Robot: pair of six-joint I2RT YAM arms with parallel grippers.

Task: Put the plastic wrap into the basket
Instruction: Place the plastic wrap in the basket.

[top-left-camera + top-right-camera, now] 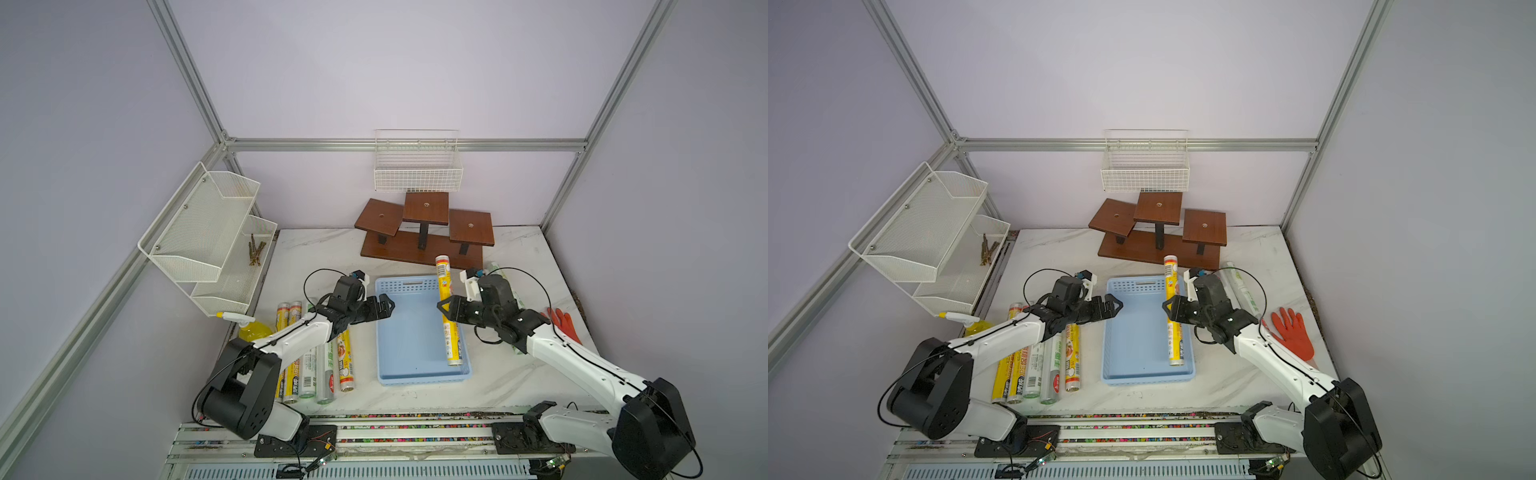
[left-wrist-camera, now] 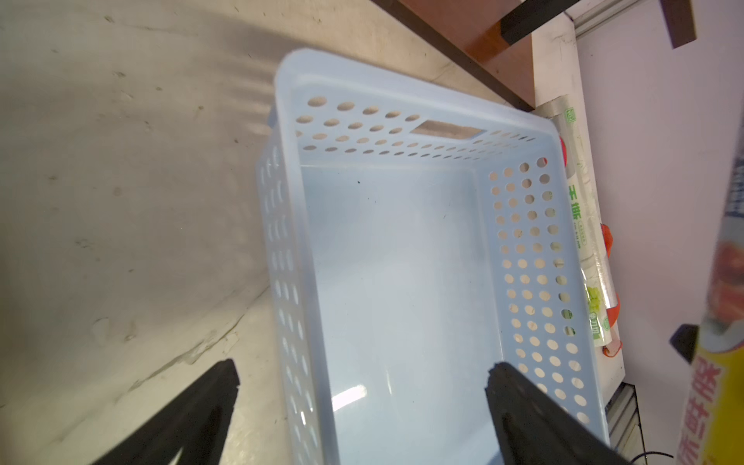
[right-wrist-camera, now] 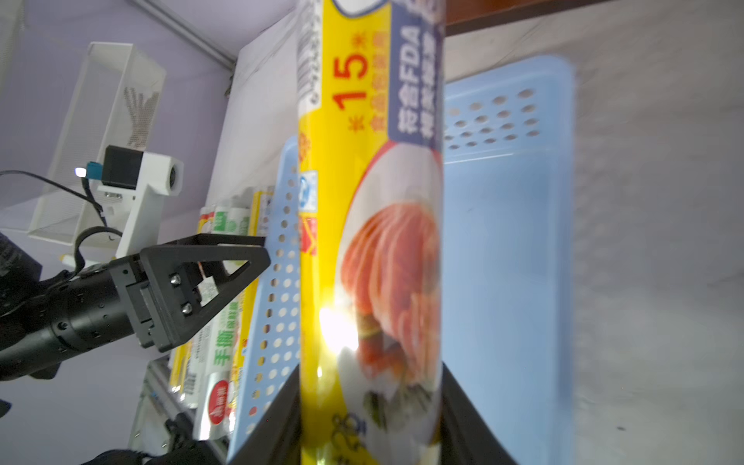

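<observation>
Gripping a yellow plastic wrap roll (image 1: 452, 340) near its middle, the right gripper (image 1: 444, 309) is clamped on it above the right side of the basket (image 1: 411, 332); the roll's long axis runs along the basket's long walls, its far end past the far rim; the left gripper (image 1: 386, 305) hangs wide open and empty over the left rim; other rolls (image 1: 326, 374) lie near the desk's (image 1: 498, 374) left edge.

My right pincer (image 1: 445, 308) is clamped around the middle of a yellow roll (image 1: 453, 345), which runs lengthwise over the right side of the basket (image 1: 409, 332), its far end past the far rim. My left pincer (image 1: 384, 305) hangs over the basket's left rim, jaws apart. More rolls (image 1: 320, 374) lie side by side on the surface (image 1: 498, 374), left of the basket.
</observation>
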